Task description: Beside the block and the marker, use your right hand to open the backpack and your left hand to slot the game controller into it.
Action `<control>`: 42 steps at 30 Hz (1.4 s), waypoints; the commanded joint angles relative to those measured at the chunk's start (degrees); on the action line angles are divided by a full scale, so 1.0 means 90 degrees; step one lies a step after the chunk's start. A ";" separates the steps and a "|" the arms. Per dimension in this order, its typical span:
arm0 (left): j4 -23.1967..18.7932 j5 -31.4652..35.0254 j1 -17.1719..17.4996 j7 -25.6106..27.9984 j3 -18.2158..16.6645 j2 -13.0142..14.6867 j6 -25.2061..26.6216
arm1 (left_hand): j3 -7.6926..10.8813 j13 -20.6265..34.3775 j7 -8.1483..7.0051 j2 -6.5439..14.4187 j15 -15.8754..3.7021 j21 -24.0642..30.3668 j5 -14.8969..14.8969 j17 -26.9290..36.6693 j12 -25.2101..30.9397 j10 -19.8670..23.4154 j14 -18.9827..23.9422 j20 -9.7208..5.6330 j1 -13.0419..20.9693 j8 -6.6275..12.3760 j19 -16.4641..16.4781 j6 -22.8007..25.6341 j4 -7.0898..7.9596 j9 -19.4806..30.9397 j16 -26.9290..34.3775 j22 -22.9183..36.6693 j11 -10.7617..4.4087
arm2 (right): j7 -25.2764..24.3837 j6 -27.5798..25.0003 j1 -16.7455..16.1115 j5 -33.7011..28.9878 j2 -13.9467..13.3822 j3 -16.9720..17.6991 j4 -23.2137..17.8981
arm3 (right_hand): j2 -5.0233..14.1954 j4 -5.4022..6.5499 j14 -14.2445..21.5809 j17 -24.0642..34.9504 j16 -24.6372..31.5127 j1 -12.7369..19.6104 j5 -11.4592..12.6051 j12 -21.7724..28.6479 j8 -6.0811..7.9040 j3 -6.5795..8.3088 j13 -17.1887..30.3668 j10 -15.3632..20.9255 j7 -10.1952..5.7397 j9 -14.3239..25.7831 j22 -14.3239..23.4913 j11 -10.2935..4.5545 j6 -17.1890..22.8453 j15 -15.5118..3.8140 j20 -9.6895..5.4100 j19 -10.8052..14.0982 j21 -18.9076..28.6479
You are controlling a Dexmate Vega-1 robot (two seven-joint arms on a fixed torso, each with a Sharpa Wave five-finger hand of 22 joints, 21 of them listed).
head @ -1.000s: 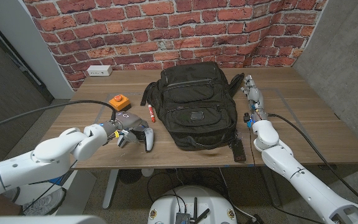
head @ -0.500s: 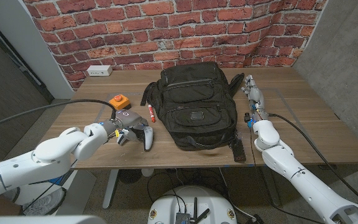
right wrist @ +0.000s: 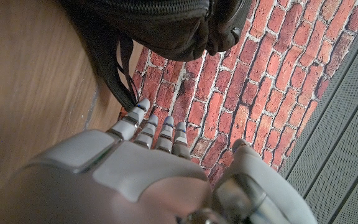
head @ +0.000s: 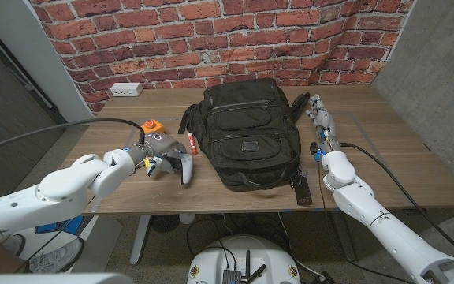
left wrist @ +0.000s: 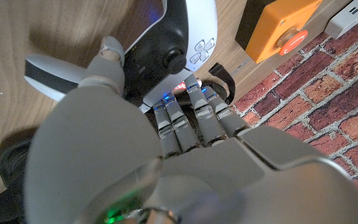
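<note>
Left hand grips the glossy white-and-black game controller, long axis running toward 6 o'clock; the soft black fabric backpack, zippers shut, lies just at its 3 o'clock. Right hand, fingers straight and holding nothing, waits beside the backpack's far side.

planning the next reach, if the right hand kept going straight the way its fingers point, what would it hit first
Probably the brick wall. The right hand stands beside the backpack, fingers pointing along its side toward the wall, past a strap. The way looks free until then, though depth is unclear.
</note>
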 commanded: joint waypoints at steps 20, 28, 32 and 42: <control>-0.0092 -0.0642 -0.0148 -0.0380 -0.0336 0.0423 -0.0329 | -0.0029 0.0029 -0.0024 0.0279 -0.1070 0.0028 0.0047 0.0016 -0.0028 0.0117 0.0109 -0.1041 0.0226 -0.0031 0.0130 0.0379 0.0009 0.0038 -0.0032 0.0023 -0.0012 | -0.0192 -0.0775 -0.0460 -0.0215 -0.0628 0.0176 -0.1213 | 0.0158 -0.0019 0.0080 0.0010 0.0070 -0.0043 0.0006 0.0060 0.0041 0.0069 0.0010 0.0056 0.0012 0.0033 0.0015 -0.0017 0.0051 -0.0043 -0.0019 0.0070 0.0043; -0.0089 -0.0368 -0.0577 -0.0799 -0.0061 0.0103 -0.0330 | -0.0031 0.0030 -0.0024 0.0299 -0.1073 0.0028 0.0049 0.0015 -0.0044 0.0118 0.0115 -0.1042 0.0238 -0.0060 0.0143 0.0358 0.0011 0.0039 -0.0041 0.0024 -0.0015 | -0.0225 -0.0898 -0.0564 -0.0294 -0.0733 0.0219 -0.1464 | 0.0137 -0.0066 0.0123 -0.0001 0.0083 -0.0008 0.0000 0.0064 0.0046 0.0080 0.0011 0.0071 0.0002 0.0033 0.0014 0.0000 0.0075 -0.0050 -0.0022 0.0118 0.0055; -0.0156 -0.0301 -0.0640 -0.0952 -0.0016 0.0024 -0.0213 | -0.0036 0.0030 -0.0034 0.0306 -0.1073 0.0029 0.0048 0.0012 -0.0053 0.0116 0.0111 -0.1042 0.0240 -0.0071 0.0151 0.0358 0.0013 0.0040 -0.0050 0.0025 -0.0016 | -0.0326 -0.0931 -0.0648 -0.0419 -0.0778 0.0242 -0.1570 | 0.0117 -0.0094 0.0166 -0.0002 0.0101 0.0004 -0.0008 0.0081 0.0051 0.0076 0.0011 0.0123 -0.0001 0.0033 0.0013 0.0002 0.0094 -0.0063 -0.0033 0.0164 0.0067; -0.0248 -0.0102 -0.0736 -0.1218 0.0111 -0.0123 0.0028 | -0.0035 0.0032 -0.0041 0.0353 -0.1077 0.0028 0.0050 0.0012 -0.0071 0.0120 0.0128 -0.1039 0.0248 -0.0089 0.0170 0.0380 0.0023 0.0043 -0.0057 0.0023 -0.0015 | -0.0690 -0.1106 -0.0954 -0.1035 -0.1009 0.0319 -0.2009 | 0.0086 -0.0092 0.0378 0.0015 0.0188 -0.0054 -0.0030 0.0140 0.0113 0.0043 0.0013 0.0352 -0.0030 0.0031 0.0012 0.0006 0.0337 -0.0098 -0.0042 0.0391 0.0117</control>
